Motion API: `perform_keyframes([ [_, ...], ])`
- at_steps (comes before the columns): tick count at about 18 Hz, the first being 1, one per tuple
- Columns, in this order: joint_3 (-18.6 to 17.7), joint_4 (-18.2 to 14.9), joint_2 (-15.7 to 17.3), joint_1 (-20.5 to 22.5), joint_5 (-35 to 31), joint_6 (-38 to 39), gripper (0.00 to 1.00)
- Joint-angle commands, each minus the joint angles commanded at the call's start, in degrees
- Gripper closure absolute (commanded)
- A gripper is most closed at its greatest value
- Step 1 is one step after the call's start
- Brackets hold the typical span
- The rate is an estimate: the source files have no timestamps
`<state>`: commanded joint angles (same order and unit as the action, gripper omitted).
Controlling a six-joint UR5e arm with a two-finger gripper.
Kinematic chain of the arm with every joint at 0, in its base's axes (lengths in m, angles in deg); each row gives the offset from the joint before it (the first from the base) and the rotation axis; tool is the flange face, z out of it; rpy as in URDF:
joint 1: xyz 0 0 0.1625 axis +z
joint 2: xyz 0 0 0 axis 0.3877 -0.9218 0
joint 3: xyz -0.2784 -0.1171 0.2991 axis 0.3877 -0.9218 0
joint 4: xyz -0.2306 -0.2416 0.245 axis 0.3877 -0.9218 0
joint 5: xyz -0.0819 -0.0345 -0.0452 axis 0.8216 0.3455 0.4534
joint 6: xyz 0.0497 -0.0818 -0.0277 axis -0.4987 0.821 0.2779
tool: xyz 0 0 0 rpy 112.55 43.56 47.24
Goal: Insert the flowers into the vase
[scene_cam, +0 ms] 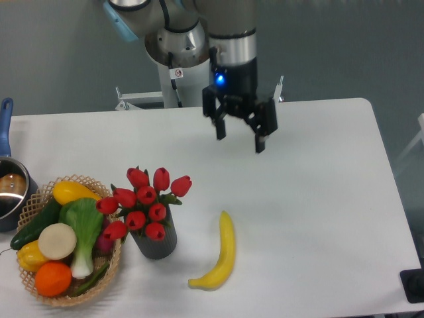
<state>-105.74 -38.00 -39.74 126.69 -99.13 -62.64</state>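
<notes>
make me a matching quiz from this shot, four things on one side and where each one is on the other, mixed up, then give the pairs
Things:
1. flowers
2. banana
3. gripper
4. orange

Places:
A. lying on the table to the right of the vase
B. in the woven basket, at its front
C. standing in the vase
D. up over the table, open, holding nothing

Pairs: 1-C, 2-A, 3-D, 4-B
</notes>
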Motion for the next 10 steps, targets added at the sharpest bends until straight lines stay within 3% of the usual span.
perform_keyframes([
  [2, 3.43, -5.28, -0.53, 0.18, 1.93, -2.21, 0.0],
  [5, 4.24, -8.72, -0.7, 0.53, 5.53, -3.7, 0.0],
  [7, 4.85, -13.19, -0.27, 3.16, 7.12, -8.43, 0.0],
  [10, 4.94, -15.15, 0.09, 4.48, 8.09, -11.62, 0.0],
])
